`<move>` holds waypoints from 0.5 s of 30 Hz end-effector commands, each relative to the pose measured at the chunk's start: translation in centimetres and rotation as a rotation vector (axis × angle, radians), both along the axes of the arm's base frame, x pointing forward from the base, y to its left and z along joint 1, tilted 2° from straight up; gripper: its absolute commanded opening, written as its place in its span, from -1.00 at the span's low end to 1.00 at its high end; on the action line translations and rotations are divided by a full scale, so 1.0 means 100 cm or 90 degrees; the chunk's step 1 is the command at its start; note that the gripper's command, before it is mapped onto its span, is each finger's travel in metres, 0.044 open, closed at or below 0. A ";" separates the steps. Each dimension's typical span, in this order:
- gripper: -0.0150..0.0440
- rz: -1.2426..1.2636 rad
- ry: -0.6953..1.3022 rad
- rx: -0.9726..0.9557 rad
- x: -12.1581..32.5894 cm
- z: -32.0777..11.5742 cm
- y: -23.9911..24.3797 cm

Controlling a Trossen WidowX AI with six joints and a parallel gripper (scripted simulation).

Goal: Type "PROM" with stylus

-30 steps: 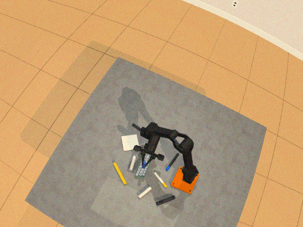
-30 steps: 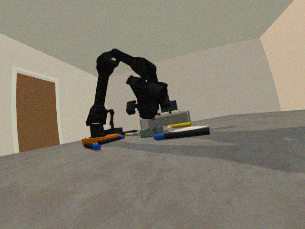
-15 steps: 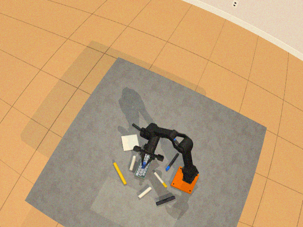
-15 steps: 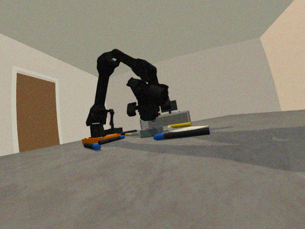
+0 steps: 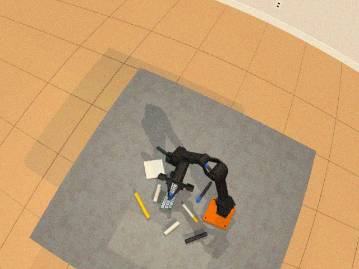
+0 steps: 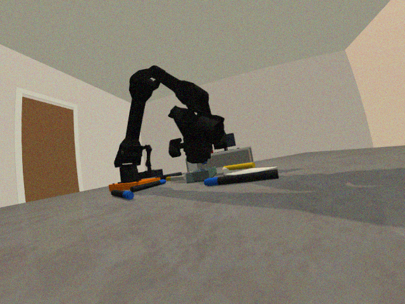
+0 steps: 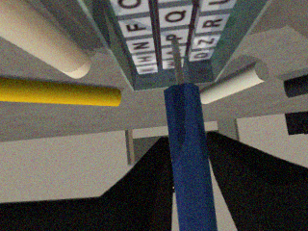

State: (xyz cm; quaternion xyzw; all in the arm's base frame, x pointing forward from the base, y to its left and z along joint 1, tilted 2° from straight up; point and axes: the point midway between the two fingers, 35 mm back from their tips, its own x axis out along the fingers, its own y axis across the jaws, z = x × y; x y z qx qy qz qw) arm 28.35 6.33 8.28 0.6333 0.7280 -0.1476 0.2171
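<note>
Kbd (image 5: 164, 207) (image 6: 193, 177) (image 7: 144, 84) sits between desk's (image 5: 246, 139) (image 6: 196, 245) (image 7: 48, 117) left edge & the orange base (image 5: 212, 221) (image 6: 114, 187). Stylus (image 5: 170, 196) (image 6: 204, 163) (image 7: 191, 154) tip's at P, prob the 1st letter imo. Gripper (image 5: 171, 196) (image 6: 200, 164) (image 7: 188, 142) pinched on stylus. Next: firm P press, lift, then R.

You look down from high above the desk (image 5: 115, 139) (image 6: 202, 242) in top; exterior sits low and near its surface, facing the arm (image 5: 220, 182) (image 6: 134, 121) sideways; wrist looks closely along the stylus (image 5: 171, 195) (image 7: 190, 154) toward the keyboard (image 5: 164, 209) (image 6: 197, 177) (image 7: 168, 79), which all three share.
</note>
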 end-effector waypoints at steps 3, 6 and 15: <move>-0.22 -0.003 0.001 0.003 0.001 -0.002 0.001; -0.22 -0.003 0.001 0.003 0.001 -0.003 0.001; -0.22 -0.003 0.001 0.003 0.001 -0.004 0.001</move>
